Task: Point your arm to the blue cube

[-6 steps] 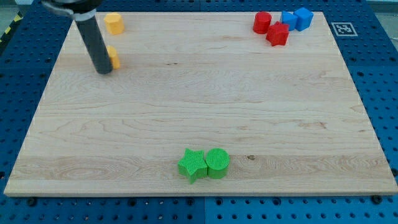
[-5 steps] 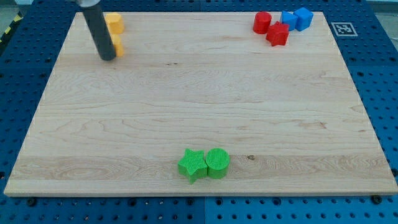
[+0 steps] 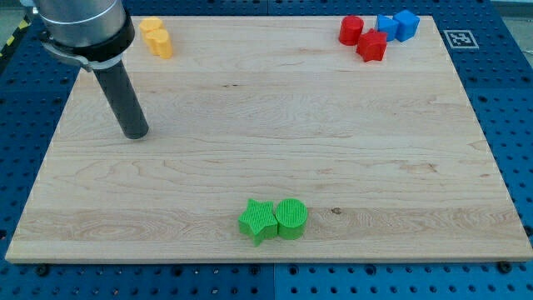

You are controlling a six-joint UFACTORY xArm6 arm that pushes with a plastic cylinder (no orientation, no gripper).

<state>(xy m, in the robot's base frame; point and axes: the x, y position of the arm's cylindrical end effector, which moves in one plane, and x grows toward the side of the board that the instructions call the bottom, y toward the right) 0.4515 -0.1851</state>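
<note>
Now — rod upright | my tip (image 3: 136, 133) view's left — blue cube (image 3: 406, 24) far

my tip (image 3: 136, 133) sits on the board's (image 3: 333, 150) left side. Two blocks (image 3: 156, 37) far left, touching. Four blocks (image 3: 376, 32) bunched in the far right corner. Two more (image 3: 273, 219) touching, near edge, middle.

My tip (image 3: 136, 133) slid down-view (yellow blocks (image 3: 156, 37) now touching).
</note>
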